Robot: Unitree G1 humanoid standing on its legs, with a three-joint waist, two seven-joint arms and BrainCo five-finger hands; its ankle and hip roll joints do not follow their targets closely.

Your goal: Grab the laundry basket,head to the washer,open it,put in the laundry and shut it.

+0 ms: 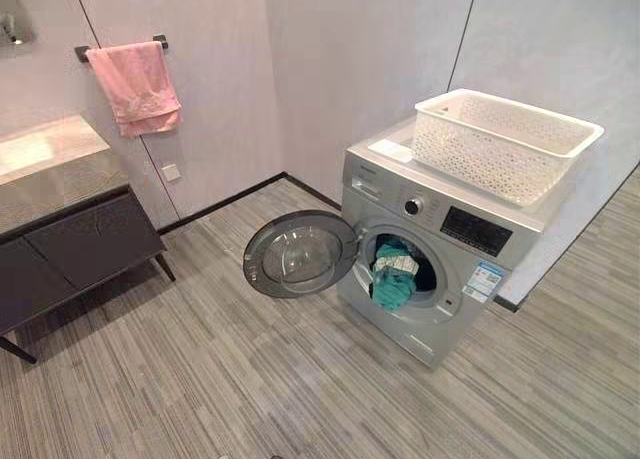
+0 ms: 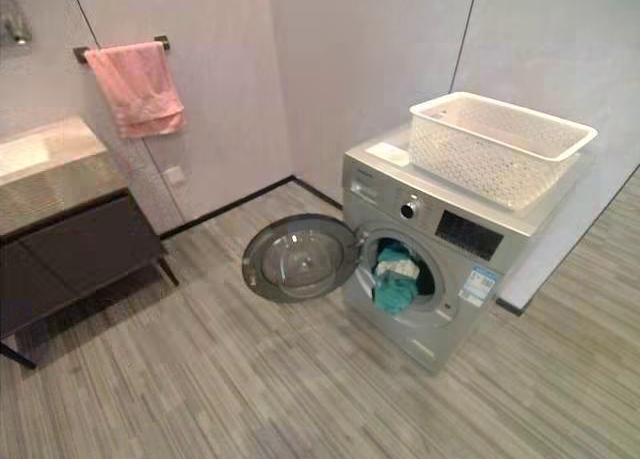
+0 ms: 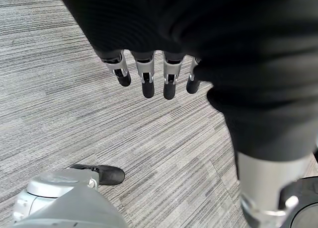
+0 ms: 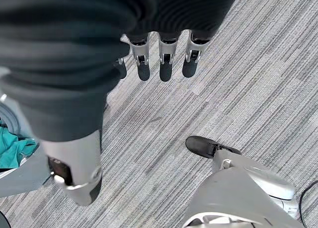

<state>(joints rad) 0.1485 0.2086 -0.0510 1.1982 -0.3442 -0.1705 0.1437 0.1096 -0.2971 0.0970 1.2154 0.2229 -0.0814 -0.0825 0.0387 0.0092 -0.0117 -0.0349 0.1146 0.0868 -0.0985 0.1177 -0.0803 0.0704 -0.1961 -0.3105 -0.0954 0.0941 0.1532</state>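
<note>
A silver front-loading washer (image 1: 430, 269) stands against the wall with its round door (image 1: 300, 254) swung wide to the left. Teal and white laundry (image 1: 393, 276) fills the drum opening and hangs a little over its lip. An empty white perforated laundry basket (image 1: 505, 144) rests on top of the washer. My left hand (image 3: 149, 74) hangs over the grey plank floor with fingers straight and nothing in it. My right hand (image 4: 164, 59) hangs the same way, fingers straight and empty; a patch of the teal laundry (image 4: 15, 148) shows at the edge of its wrist view.
A dark vanity cabinet (image 1: 70, 239) with a pale countertop stands at the left. A pink towel (image 1: 135, 87) hangs on a wall bar above it. Grey striped floor (image 1: 250, 379) lies open between me and the washer.
</note>
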